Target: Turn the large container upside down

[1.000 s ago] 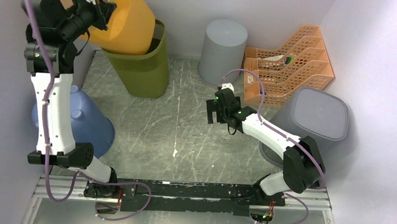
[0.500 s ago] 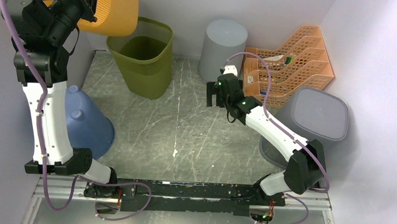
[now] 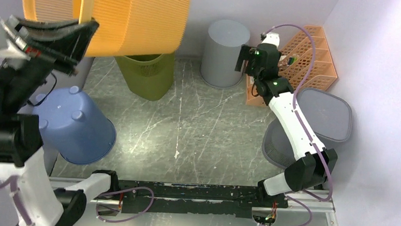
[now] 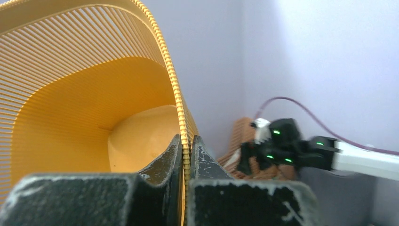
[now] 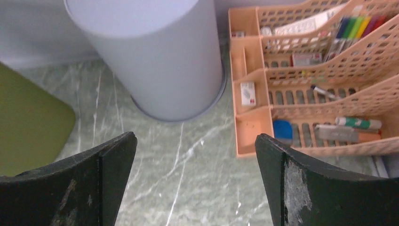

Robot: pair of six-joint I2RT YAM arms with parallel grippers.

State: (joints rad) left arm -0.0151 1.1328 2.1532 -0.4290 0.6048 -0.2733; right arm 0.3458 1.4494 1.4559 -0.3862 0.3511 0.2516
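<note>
My left gripper (image 4: 186, 150): pinched shut on the thin beaded rim of the orange container (image 3: 136, 19), one finger inside and one outside.
Orange container: finely ribbed plastic with rounded corners, held in the air above the olive slatted bin (image 3: 146, 74).
My right gripper (image 5: 195, 139): spread wide and holding nothing, above the marbled floor (image 5: 197, 188), near a smooth grey cylinder (image 5: 150, 52) and a perforated peach organizer (image 5: 320, 75).

Top view: high at the near edge, looking down over the whole tabletop (image 3: 187, 122).
Left wrist: raised high, facing sideways, right against the basket (image 4: 94, 117) rim.
Right wrist: angled down, near the grey bin (image 5: 155, 56) and tray (image 5: 306, 75).
Shared: grey bin and tray, in top and right wrist.
</note>
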